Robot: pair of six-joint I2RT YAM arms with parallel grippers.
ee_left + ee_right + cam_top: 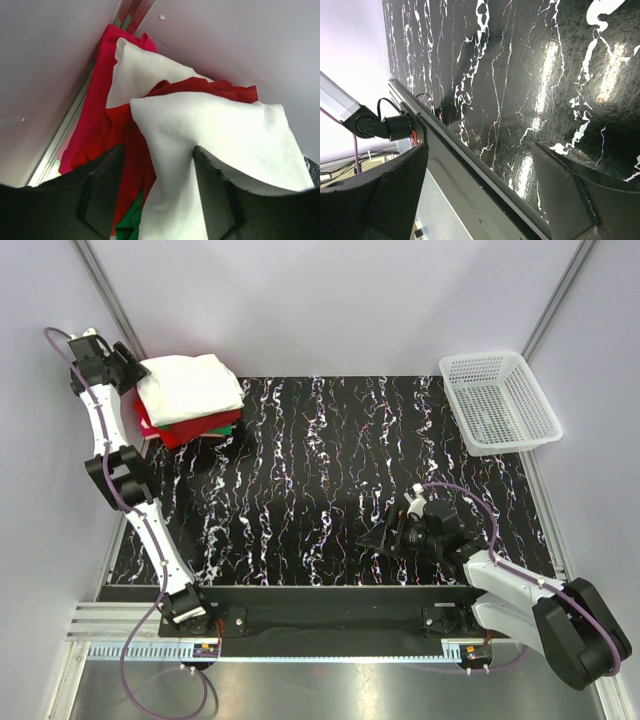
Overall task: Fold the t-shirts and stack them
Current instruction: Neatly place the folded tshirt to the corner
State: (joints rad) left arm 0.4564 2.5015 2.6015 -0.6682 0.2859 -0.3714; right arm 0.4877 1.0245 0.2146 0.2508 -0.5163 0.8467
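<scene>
A folded white t-shirt (190, 385) tops the stack at the table's far left corner, over red t-shirts (195, 428) and a green one (228, 427). My left gripper (128, 368) sits at the stack's left edge. In the left wrist view its jaws stand apart around a hanging fold of the white t-shirt (215, 135) without pinching it, and the left gripper (157, 155) is open. Dark red cloth (125, 150), brighter red cloth (95, 105) and a green corner (130, 222) show beneath. My right gripper (385, 538) rests open and empty near the table's front edge (480, 150).
A white mesh basket (545, 410) stands at the far right corner. The stack lies against the left wall and its aluminium rail (60, 135). The black marbled tabletop (330, 460) spreads between stack and basket. The front frame rail (470, 165) runs under my right gripper.
</scene>
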